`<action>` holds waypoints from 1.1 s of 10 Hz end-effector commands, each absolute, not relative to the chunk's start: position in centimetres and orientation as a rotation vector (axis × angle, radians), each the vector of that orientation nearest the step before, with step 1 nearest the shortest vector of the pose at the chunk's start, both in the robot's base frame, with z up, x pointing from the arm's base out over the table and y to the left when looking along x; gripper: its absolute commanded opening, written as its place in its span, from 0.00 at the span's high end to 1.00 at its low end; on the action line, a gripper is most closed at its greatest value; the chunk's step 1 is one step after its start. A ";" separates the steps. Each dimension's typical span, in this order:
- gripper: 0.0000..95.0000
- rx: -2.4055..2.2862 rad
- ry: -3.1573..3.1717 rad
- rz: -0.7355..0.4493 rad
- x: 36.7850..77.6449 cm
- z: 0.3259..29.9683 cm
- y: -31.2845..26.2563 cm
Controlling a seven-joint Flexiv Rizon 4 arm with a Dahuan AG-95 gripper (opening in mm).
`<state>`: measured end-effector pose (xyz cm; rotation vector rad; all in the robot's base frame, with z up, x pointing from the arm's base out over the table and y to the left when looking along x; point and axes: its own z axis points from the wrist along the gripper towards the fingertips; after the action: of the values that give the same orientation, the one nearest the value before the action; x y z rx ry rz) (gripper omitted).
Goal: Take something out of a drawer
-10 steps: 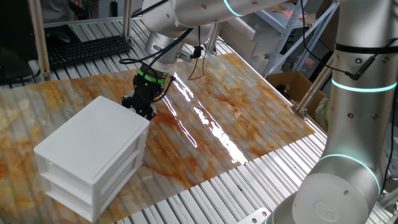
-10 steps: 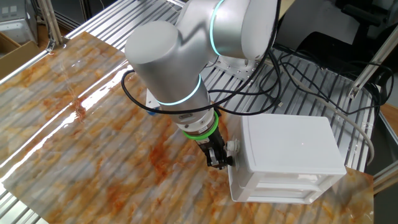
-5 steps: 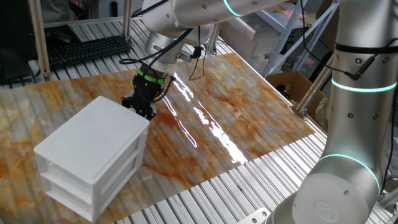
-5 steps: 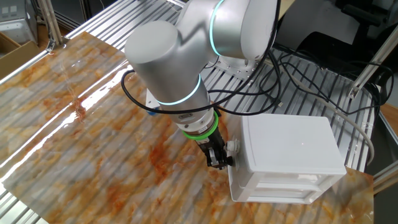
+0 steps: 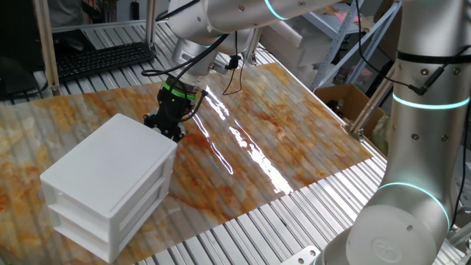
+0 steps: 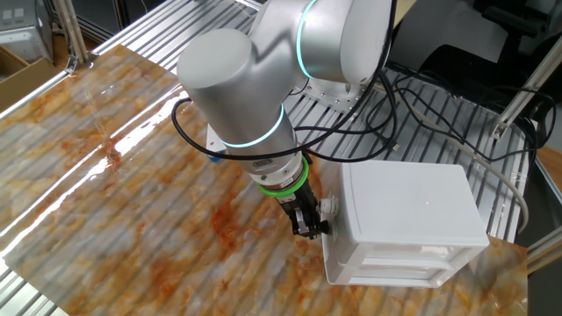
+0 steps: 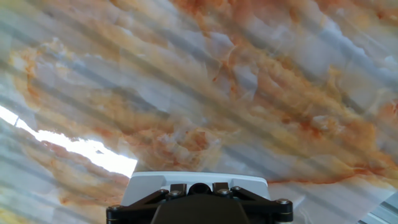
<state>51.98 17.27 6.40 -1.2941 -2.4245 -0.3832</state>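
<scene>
White plastic makes up the two-tier cabinet [image 5: 110, 188], which is set on the marbled orange-and-grey sheet covering the desk [image 5: 280, 132]. Both of its drawers are seen pushed in, so the upper drawer [image 6: 399, 255] and the one below it are judged not yet opened. The small wooden block named in the task is not visible in any view; it is presumed to be inside one of the drawers, and which one cannot be told.

The claw [image 6: 307, 226] is held low, just at the cabinet's drawer front, by its white knob, and close to the desk, tilted steeply downward. Its jaws are drawn nearly together and nothing is gripped between them. In the hand view only the claw's black body and a white part beyond it are seen at the bottom edge, with bare marbled sheet ahead; the fingertips are not shown.

The step in hand is judged to be reaching the drawer front. To do it well, the claw should be kept at the face carrying the drawer fronts, since it is already there. The nearly closed tips should be hooked under a front's lip, and the pull kept straight and slow, so that the light cabinet is not dragged or tipped.
</scene>
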 end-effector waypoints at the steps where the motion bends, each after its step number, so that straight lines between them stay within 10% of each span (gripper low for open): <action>1: 1.00 -1.293 -2.433 -0.375 52.0 6.2 17.3; 11: 1.00 -1.303 -2.429 -0.379 52.4 6.1 17.0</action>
<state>52.27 17.12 6.26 -1.2993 -2.4237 -0.3796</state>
